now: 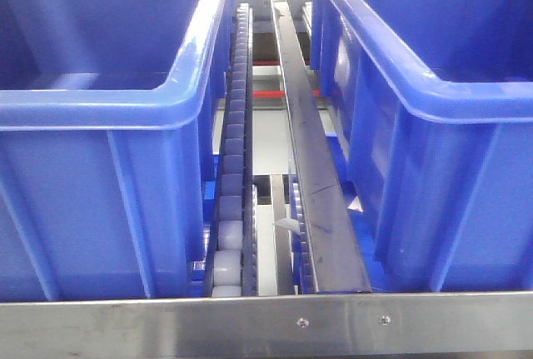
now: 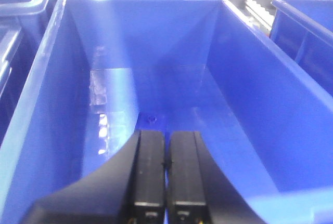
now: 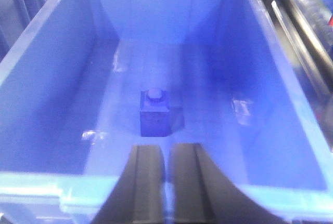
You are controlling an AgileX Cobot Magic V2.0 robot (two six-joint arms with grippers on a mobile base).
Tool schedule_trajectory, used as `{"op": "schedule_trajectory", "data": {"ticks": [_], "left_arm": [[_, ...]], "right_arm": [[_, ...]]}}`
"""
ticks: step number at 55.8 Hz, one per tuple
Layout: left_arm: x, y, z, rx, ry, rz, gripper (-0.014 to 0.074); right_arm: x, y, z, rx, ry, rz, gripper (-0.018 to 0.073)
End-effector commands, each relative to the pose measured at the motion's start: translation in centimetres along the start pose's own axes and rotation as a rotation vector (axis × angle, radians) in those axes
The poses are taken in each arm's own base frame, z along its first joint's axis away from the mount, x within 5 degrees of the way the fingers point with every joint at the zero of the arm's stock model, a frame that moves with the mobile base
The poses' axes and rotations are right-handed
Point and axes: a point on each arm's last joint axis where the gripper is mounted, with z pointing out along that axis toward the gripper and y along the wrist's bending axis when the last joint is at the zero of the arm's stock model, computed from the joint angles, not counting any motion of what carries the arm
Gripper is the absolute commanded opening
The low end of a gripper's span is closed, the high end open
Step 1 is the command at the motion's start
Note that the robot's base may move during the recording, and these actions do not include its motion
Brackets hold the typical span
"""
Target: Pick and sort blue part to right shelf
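Observation:
The blue part point(image 3: 156, 114), a small blue block with a round knob on top, lies on the floor of a large blue bin point(image 3: 47, 78) in the right wrist view. My right gripper point(image 3: 166, 148) is shut and empty above the bin's near rim, just short of the part. My left gripper point(image 2: 165, 133) is shut and empty inside another blue bin point(image 2: 250, 104), which holds another small blue block with a round knob point(image 2: 151, 117), on its floor. The right shelf's flat steel front rail point(image 1: 166, 326) with two screws fills the bottom of the front view. Neither gripper shows there.
Two large blue bins point(image 1: 100, 101) point(image 1: 466, 92) stand on the shelf's sloping tracks. A line of pale rollers point(image 1: 231, 201) and a steel guide strip point(image 1: 312, 167) run between them. More blue bins point(image 2: 307, 31) stand beside the left gripper's bin.

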Motion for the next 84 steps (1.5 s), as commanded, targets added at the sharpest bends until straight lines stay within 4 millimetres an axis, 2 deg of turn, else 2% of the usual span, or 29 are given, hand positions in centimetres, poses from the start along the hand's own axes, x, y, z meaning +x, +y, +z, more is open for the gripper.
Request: {"op": "schedule_trajectory", "data": {"ticks": [1, 13, 46, 52, 57, 70, 74, 84], "left_arm": [[-1.0, 0.0, -0.7, 0.000, -0.122, -0.003, 0.0127], [0.0, 0.0, -1.4, -0.007, -0.162, 0.015, 0.0127], [0.1, 0.0, -1.4, -0.005, -0.145, 0.015, 0.0125], [0.1, 0.3, -1.3, -0.060, -0.216, 0.065, 0.0125], [1.2, 0.7, -0.7, -0.112, -0.284, 0.066, 0.0125], [6.9, 1.5, 1.2, -0.194, -0.445, 0.074, 0.0125], [7.2, 1.5, 1.4, -0.188, -0.386, 0.070, 0.0125], [7.5, 1.5, 1.5, -0.188, -0.372, 0.069, 0.0125]], "right_arm": [[-1.0, -0.1, -0.9, 0.006, -0.105, -0.019, 0.0058], [0.0, -0.1, -2.0, 0.003, -0.180, -0.015, 0.0057], [0.3, -0.1, -1.9, 0.004, -0.173, -0.016, 0.0057], [0.3, -0.1, -1.9, 0.004, -0.173, -0.016, 0.0057], [0.3, -0.1, -1.9, 0.005, -0.172, -0.016, 0.0057], [0.3, -0.1, -1.9, 0.005, -0.172, -0.016, 0.0057], [0.3, -0.1, -1.9, 0.005, -0.171, -0.016, 0.0057], [0.4, -0.2, -1.9, 0.005, -0.163, -0.016, 0.0057]]}}
